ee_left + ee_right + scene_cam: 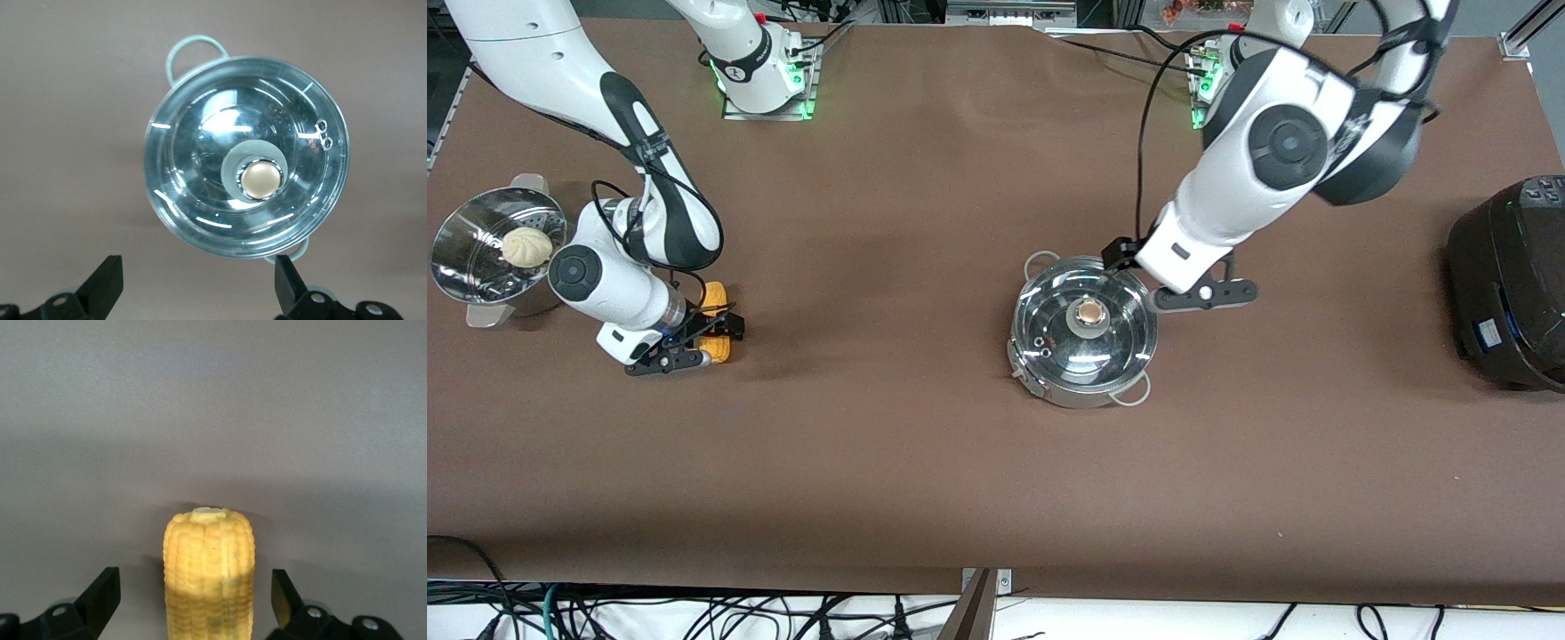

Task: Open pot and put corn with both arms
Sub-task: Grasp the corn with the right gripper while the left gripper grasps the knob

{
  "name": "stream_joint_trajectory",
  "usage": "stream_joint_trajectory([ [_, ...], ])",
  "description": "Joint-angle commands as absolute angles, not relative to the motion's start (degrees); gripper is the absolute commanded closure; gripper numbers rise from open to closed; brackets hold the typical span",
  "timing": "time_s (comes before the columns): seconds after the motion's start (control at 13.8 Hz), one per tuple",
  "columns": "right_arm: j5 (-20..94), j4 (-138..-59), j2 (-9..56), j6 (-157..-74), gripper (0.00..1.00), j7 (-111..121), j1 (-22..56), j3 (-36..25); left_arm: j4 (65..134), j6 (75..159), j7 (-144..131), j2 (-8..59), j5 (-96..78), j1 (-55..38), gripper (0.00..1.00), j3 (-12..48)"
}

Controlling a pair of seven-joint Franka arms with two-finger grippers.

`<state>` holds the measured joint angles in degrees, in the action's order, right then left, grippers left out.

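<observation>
The corn (pixel 209 577) is lying on the bench, straddled by the spread right claw (pixel 694 342), its long axis parallel to the fingers. The left claw (pixel 1183 283), also spread, is positioned high above the lidded pot (pixel 1083 331).

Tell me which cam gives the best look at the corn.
Right wrist view: the corn fills the lower middle, lying between the open right claw. Front view shows only yellow bits of it under that claw. Left wrist view shows none, only the pot.
</observation>
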<state>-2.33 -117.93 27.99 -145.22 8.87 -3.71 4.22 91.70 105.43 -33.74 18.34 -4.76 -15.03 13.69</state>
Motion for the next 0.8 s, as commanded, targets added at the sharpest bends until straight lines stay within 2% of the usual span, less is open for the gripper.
stream_joint_trajectory([
  [0.0, -2.81, -121.46, 26.01, -148.61, 0.00, 12.12, -4.31, 4.13, 89.91, 107.74, -33.84, 22.14, -2.81, -17.13, 0.00, 13.54],
  [0.29, -2.81, -121.64, 26.10, -148.97, 0.00, 13.27, -4.48, 4.04, 89.82, 111.53, -34.10, 25.57, 1.05, -19.42, 0.00, 13.62],
  [0.36, -2.81, -121.55, 26.10, -149.06, 0.05, 13.27, -4.74, 4.04, 89.82, 112.32, -34.10, 25.84, 1.05, -19.42, 0.00, 13.62],
  [0.51, -2.72, -121.64, 26.19, -148.97, 0.57, 13.36, -4.92, 4.04, 89.74, 113.81, -34.01, 26.62, 1.14, -19.51, 0.00, 13.54],
  [0.58, -2.64, -121.64, 26.19, -148.97, 0.79, 13.53, -4.92, 4.04, 89.04, 114.34, -34.01, 27.33, 1.14, -19.51, 0.00, 13.54],
  [0.73, -2.64, -121.64, 26.19, -148.71, 1.00, 13.54, -4.92, 4.04, 88.68, 116.01, -34.19, 28.21, 1.14, -19.51, 0.00, 13.54],
])
